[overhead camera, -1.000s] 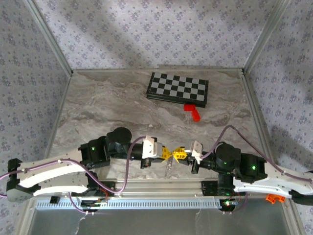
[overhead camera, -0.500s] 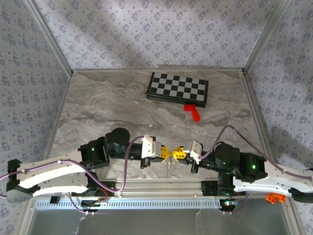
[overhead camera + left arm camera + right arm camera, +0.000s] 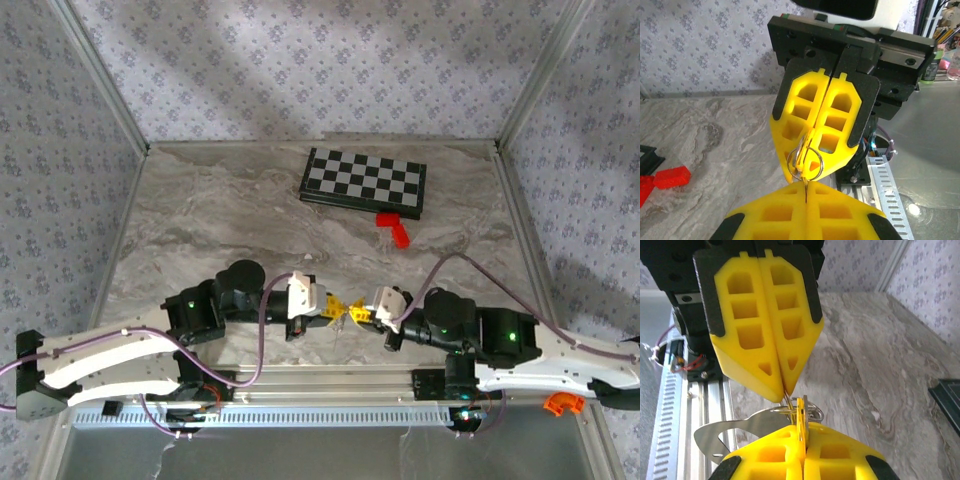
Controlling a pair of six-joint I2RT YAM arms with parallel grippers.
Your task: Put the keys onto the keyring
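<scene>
Both of your grippers are closed, and their yellow tips meet over the near part of the table point(image 3: 220, 220), between the two arms. Your left gripper point(image 3: 334, 307) has its pads pressed fully together. In its wrist view a thin dark line of metal comes out of the seam and goes up to the keyring point(image 3: 809, 161), so it seems to pinch the ring by its wire. Your right gripper point(image 3: 368, 316) is also shut tight. In its wrist view you see the key point(image 3: 801, 416) standing upright out of the seam, edge-on, with the orange-yellow head showing. The keyring sits in the small gap between the two tips, touching the key. I cannot tell if the key is already threaded on the loop, because the wires overlap there. A flat silvery metal piece point(image 3: 732, 434) sticks out sideways just beside the right gripper's pads, and it is not clear what it belongs to. Well apart from the grippers, at the back of the table, lies the chessboard point(image 3: 364, 182), with a red block point(image 3: 397, 231) just in front of it.
</scene>
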